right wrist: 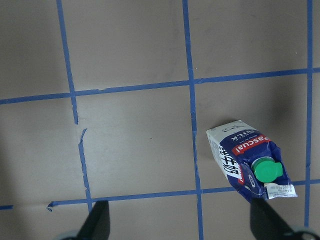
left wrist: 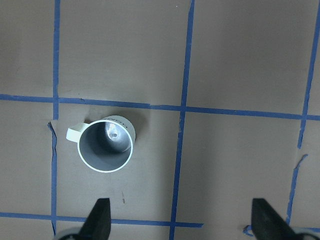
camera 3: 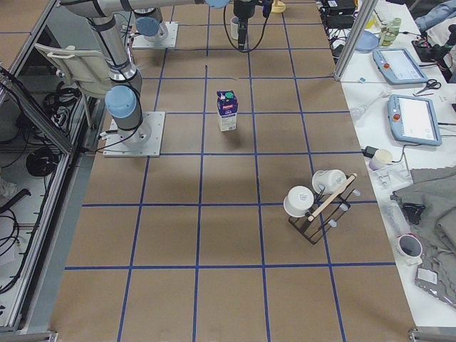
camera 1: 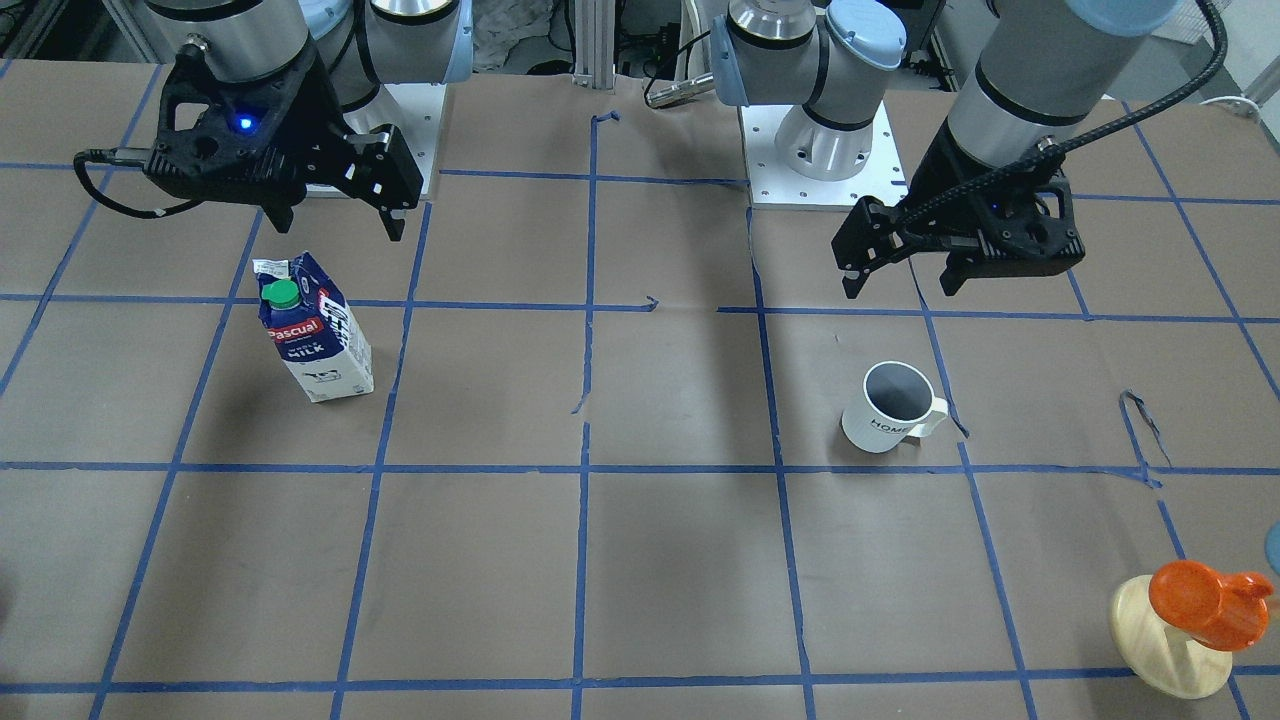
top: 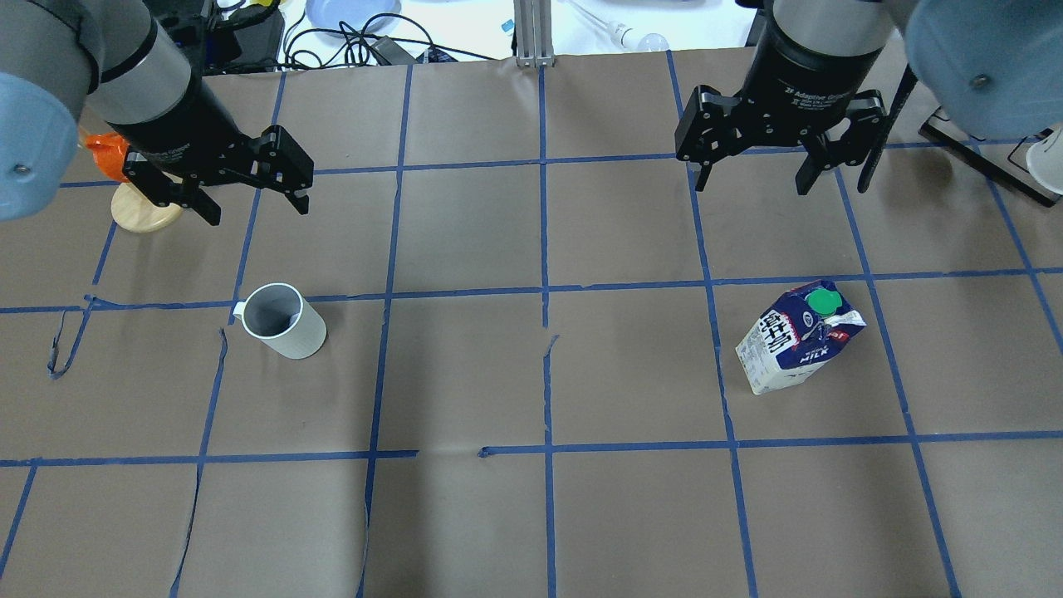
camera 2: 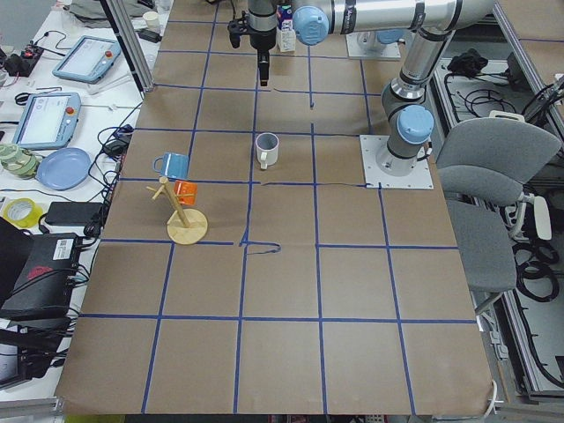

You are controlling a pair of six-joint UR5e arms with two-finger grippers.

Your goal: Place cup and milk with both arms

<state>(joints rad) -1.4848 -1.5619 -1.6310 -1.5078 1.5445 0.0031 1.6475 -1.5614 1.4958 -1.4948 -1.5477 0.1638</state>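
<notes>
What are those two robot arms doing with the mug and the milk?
Nothing is being held yet. The left arm's black two-finger pincer hangs open in the air near the white ceramic mug with a grey inside, and the right arm's black pincer hangs open near the blue and white milk carton with a green cap. Both stand upright on the brown table, untouched.

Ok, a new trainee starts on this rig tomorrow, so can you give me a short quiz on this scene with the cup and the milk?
1. True or false: the left gripper and the right gripper are both open and hold nothing.
2. The cup is: A upright, B on its side, C upside down.
3. Fill in: the milk has a ____ cap.

Key: 1 true; 2 A; 3 green.
</notes>
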